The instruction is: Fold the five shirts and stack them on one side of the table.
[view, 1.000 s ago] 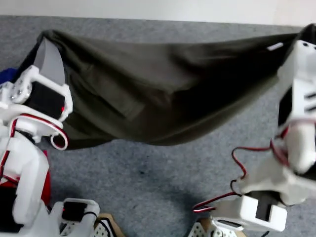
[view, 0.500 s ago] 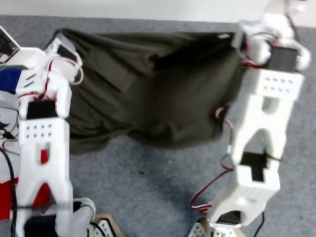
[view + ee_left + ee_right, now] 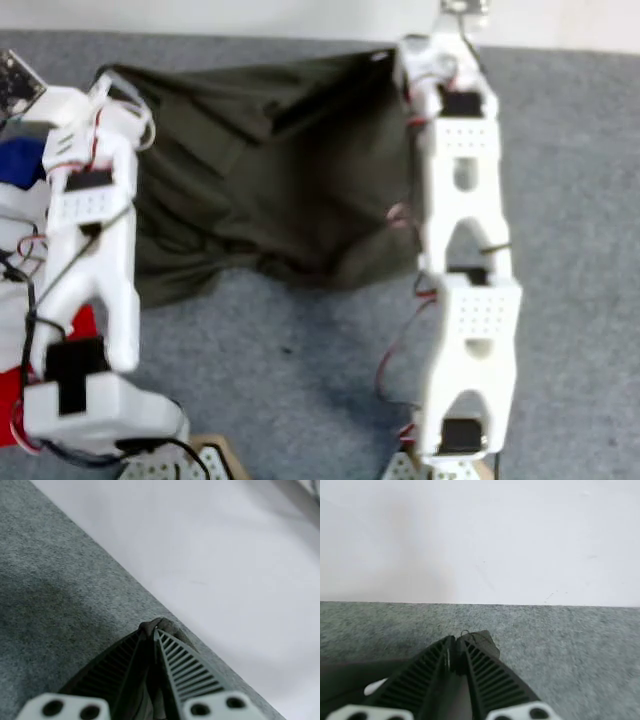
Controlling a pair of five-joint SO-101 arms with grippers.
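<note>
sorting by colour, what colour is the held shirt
The shirt is dark olive, best in high view.

No text, label or number can be read — none anywhere.

Claws: two, left claw (image 3: 152,630) and right claw (image 3: 457,640). Olive shirt (image 3: 280,180): one, pinched by both. Blue cloth (image 3: 20,160): one, beside left claw. Red cloth (image 3: 85,325): one.
</note>
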